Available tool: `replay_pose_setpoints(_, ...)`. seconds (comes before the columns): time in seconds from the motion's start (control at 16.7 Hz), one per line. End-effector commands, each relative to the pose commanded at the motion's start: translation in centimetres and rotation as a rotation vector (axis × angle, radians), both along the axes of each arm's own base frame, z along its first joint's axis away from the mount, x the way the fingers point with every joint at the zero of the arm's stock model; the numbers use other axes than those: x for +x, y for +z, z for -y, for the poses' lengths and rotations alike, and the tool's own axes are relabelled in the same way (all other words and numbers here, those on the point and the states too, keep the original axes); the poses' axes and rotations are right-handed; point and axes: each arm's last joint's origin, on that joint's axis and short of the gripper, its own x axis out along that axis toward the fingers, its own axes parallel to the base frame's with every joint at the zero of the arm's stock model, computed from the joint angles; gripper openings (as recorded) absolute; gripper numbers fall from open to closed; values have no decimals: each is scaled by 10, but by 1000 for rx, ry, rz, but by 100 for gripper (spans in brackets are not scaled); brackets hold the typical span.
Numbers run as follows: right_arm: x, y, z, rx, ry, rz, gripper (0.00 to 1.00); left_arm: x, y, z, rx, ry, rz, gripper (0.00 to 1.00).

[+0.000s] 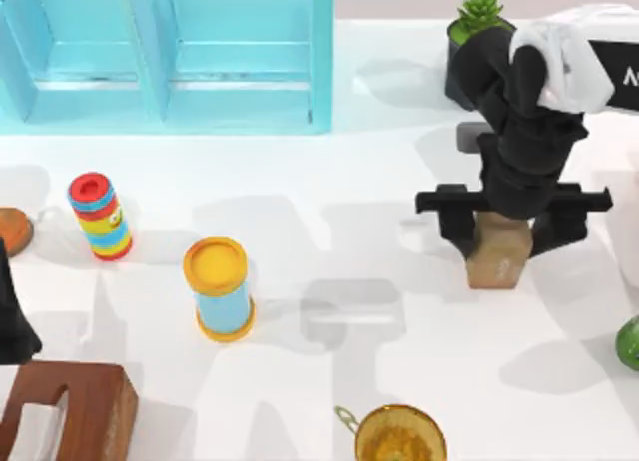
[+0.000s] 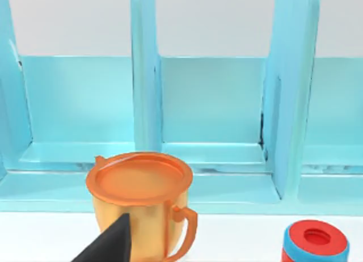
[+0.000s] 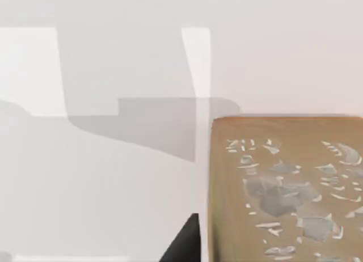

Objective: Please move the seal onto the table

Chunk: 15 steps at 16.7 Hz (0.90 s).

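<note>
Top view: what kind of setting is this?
Probably a simulated tabletop manipulation bench: a plain white table strewn with unrelated props, such as a yellow-capped blue cylinder and a potted green succulent, with a turquoise open-shelf cabinet at the back.

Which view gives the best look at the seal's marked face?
The right wrist view: the seal is close, its pale flecked mark plain. The top view shows the seal whole on the table between the right gripper's fingers, mark faint.
</note>
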Motion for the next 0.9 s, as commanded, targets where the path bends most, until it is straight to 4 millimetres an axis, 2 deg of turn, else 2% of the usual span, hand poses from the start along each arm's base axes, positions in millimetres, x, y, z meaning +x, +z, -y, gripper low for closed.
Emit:
replay_pose_setpoints(0.12,0,0,0,0,0,0,98,0,0,0,0,0,0,100)
replay_pose_setpoints(0.18,0,0,0,0,0,0,100,0,0,0,0,0,0,100)
replay_pose_setpoints(0.72,1,1,1,0,-2,1,100,0,0,0,0,0,0,100)
replay_pose_setpoints(0.9,5,17,-3,1,1,1,100,0,0,0,0,0,0,100)
